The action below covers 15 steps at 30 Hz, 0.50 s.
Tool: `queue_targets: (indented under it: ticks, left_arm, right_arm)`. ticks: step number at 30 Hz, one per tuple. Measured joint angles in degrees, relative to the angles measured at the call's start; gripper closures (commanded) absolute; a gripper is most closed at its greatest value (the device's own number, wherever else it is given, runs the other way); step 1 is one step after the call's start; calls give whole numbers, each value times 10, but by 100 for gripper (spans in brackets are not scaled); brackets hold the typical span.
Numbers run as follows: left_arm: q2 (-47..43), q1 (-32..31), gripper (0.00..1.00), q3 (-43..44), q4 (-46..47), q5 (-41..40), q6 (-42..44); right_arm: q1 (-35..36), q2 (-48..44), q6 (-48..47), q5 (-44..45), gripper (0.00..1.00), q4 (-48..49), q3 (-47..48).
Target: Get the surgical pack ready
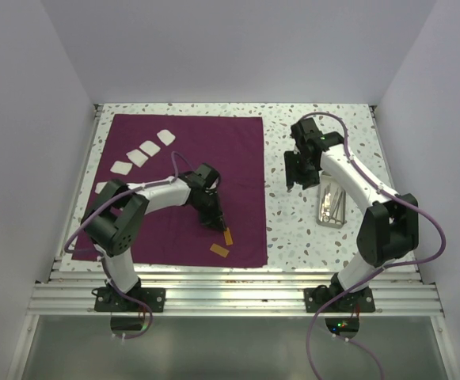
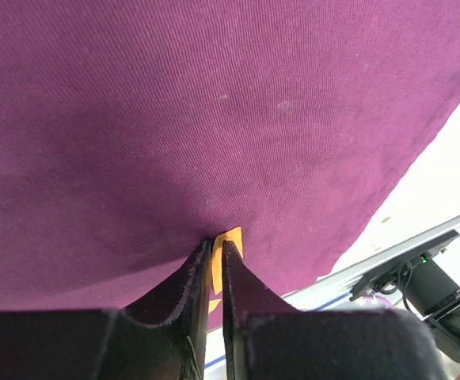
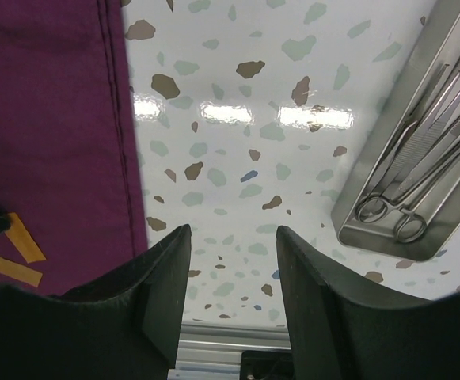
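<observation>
The purple-maroon surgical pack sheet [image 1: 182,182] lies flat on the left half of the table and fills the left wrist view [image 2: 214,119]. Its right hem shows in the right wrist view [image 3: 47,119]. My left gripper [image 1: 216,222] is down on the sheet near its front right corner. Its jaws [image 2: 215,245] are closed on one end of an orange strip [image 2: 230,240]. A second orange strip [image 1: 219,250] lies loose just in front of it. My right gripper [image 1: 295,176] is open and empty [image 3: 233,233], above bare table right of the sheet.
Several white gauze squares [image 1: 144,150] lie in a row on the sheet's far left part. A steel tray [image 1: 323,215] holding scissors and forceps [image 3: 420,158] stands right of my right gripper. The aluminium rail [image 1: 230,297] runs along the near edge. White walls enclose the table.
</observation>
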Motion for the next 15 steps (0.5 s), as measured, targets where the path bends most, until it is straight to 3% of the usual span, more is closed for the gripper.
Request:
queue_targets:
  ticks: [2,5,9,15]
  left_arm:
    - [3,0,88,5,-5,-1,4]
    - [10,-1,100,13,-11,-1,9]
    - [13,-3,100,21,-17,-3,24]
    - [4,-7,100,29,-20,-10,62]
  right_arm:
    - [0,0,0,-4,49,2,0]
    - [0,0,0,-7,49,3,-2]
    - [2,0,0,-21,49,7,-6]
    - [8,-3,-9,-177,49,57,-78]
